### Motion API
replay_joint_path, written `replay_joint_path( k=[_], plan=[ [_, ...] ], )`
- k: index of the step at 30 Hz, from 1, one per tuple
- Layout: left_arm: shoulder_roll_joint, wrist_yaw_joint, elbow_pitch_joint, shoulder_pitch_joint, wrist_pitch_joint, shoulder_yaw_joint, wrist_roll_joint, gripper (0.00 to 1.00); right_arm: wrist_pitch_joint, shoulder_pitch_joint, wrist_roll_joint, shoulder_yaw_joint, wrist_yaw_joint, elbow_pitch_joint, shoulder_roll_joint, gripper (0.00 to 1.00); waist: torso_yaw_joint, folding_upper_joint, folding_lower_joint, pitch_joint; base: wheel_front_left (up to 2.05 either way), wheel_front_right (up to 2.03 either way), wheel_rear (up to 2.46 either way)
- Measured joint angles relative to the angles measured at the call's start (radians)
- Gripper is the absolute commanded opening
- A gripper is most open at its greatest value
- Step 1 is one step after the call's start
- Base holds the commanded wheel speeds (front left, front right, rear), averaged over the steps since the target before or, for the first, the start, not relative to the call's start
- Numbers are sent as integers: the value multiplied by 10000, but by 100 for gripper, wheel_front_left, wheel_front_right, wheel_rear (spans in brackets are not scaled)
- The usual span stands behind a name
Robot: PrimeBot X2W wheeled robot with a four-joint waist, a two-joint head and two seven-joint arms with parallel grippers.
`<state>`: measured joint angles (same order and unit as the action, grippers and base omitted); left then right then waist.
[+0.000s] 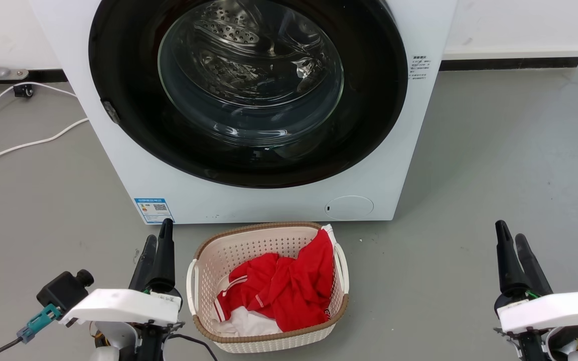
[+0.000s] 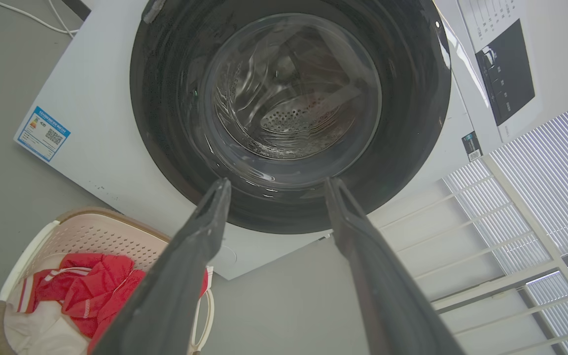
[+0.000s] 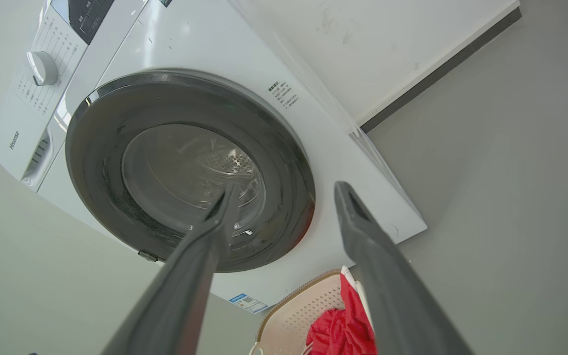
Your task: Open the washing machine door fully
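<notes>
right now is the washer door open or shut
Shut. The washing machine door lies flush against the washing machine front, no gap at its rim; the drum shows through its glass.

The head view's top edge cuts off the washing machine door point(image 1: 250, 85).

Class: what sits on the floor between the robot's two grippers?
A cream laundry basket holding red and white clothes; the head view shows it.
</notes>
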<state>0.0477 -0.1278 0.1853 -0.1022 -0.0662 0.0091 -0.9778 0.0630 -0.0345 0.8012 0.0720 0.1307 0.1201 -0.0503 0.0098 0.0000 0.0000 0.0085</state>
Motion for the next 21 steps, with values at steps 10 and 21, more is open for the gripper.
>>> replay_joint_path(
  k=[10, 21],
  plan=[
    [2, 2, 13, -14, -314, -180, 1695, 100, 341, 46, -1745, -10, 0, -29, 0, 100, 43, 0, 0, 23, 0, 0, 0],
    [4, 2, 128, -56, -619, -399, 3250, 100, 648, 136, -3430, -36, 0, -75, -2, 100, 84, 0, 0, 48, 0, 0, 0]
  ],
)
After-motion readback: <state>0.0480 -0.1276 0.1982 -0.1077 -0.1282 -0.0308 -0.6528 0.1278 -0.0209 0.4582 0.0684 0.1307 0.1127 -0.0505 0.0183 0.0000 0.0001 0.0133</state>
